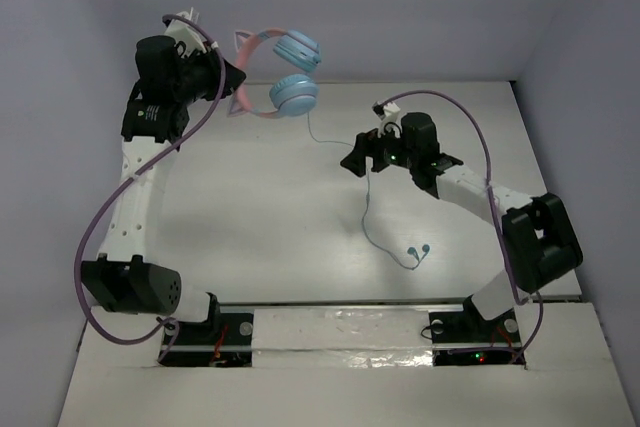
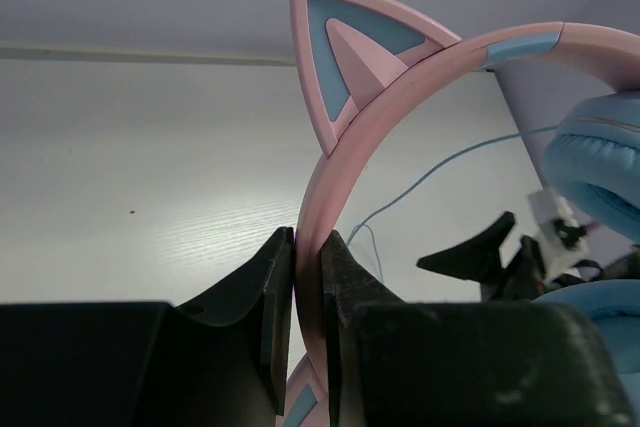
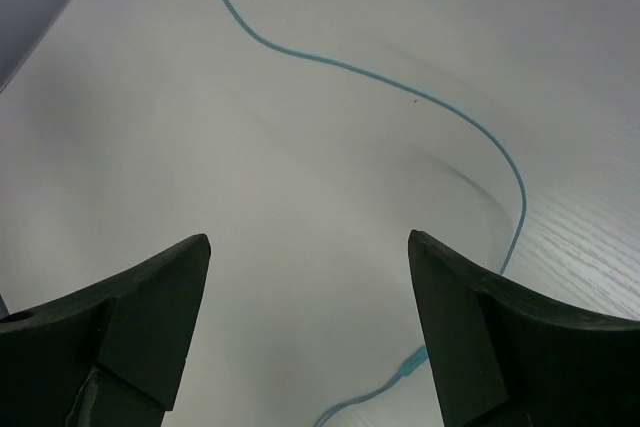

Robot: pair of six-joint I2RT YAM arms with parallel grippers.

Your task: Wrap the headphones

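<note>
Cable [image 1: 368, 209] end lies on table [image 1: 250, 217] nr the arm bases. R gripper [image 3: 308, 240] sits over cable mid-run, jaws spread wide, nothing in them. At far L, L gripper [image 2: 308, 242] is clamped tight on the pink headband [image 2: 400, 97], w/ headphones [image 1: 290, 87] held up nr the back wall.

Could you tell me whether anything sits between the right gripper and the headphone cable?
Nothing visible does: the right gripper stands open over bare table, and the cable lies loose directly below it.
</note>
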